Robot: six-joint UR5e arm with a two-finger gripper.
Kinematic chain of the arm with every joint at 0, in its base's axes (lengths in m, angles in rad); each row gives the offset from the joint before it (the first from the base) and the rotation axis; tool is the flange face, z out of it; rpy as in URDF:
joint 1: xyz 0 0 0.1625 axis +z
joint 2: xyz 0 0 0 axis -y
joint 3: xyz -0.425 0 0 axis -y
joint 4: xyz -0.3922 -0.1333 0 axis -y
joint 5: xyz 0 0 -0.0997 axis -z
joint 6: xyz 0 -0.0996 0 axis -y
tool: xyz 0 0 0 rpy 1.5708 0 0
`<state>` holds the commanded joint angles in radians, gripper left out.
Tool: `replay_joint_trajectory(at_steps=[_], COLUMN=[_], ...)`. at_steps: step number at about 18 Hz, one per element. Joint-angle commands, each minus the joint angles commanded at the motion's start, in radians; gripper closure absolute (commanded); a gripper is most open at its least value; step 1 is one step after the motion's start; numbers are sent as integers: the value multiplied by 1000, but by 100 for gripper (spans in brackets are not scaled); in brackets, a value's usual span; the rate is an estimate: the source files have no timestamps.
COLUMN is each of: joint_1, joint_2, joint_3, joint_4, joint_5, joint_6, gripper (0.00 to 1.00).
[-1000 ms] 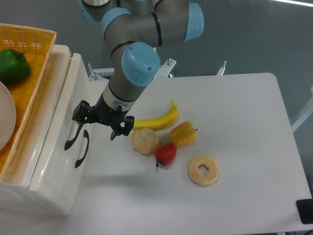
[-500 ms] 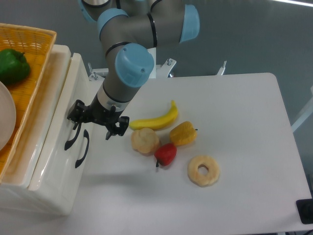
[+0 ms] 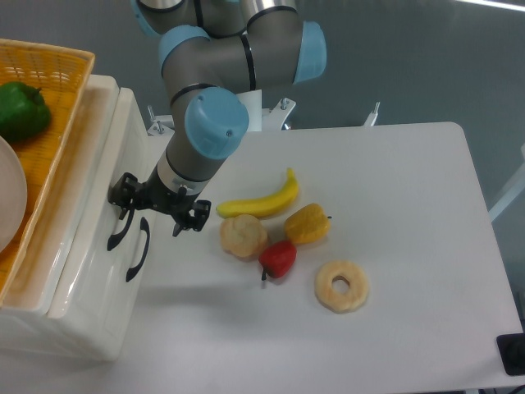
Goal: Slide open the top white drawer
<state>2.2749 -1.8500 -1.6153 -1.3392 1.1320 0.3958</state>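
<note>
Jaws (image 3: 157, 209) spread, beside top white drawer (image 3: 98, 176)

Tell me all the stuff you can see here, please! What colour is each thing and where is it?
top white drawer: 1, glossy white with a black handle, upper front of the cabinet at the left
lower white drawer: 1, white with a black handle, just beside the top one
basket: 1, orange woven, on top of the cabinet
green pepper: 1, green, inside the basket
plate: 1, white, in the basket, cut off by the left edge
banana: 1, yellow, middle of the table
yellow pepper: 1, yellow, below the banana
red pepper: 1, red, between the round beige food and the ring
round beige food: 1, tan, left of the yellow pepper
ring-shaped food: 1, pale yellow, right of the red pepper
table: 1, white
gripper: 1, black, open, at the top drawer's handle
arm: 1, grey with blue caps
</note>
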Motion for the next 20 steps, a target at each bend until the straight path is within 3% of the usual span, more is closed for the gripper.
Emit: replay_joint_trajectory(at_steps=[9, 20], joint_1=[0, 5], joint_2=[8, 8], joint_3=[20, 38], joint_4=[3, 5], joint_5=[66, 68], joint_6=[3, 9], gripper=[0, 0])
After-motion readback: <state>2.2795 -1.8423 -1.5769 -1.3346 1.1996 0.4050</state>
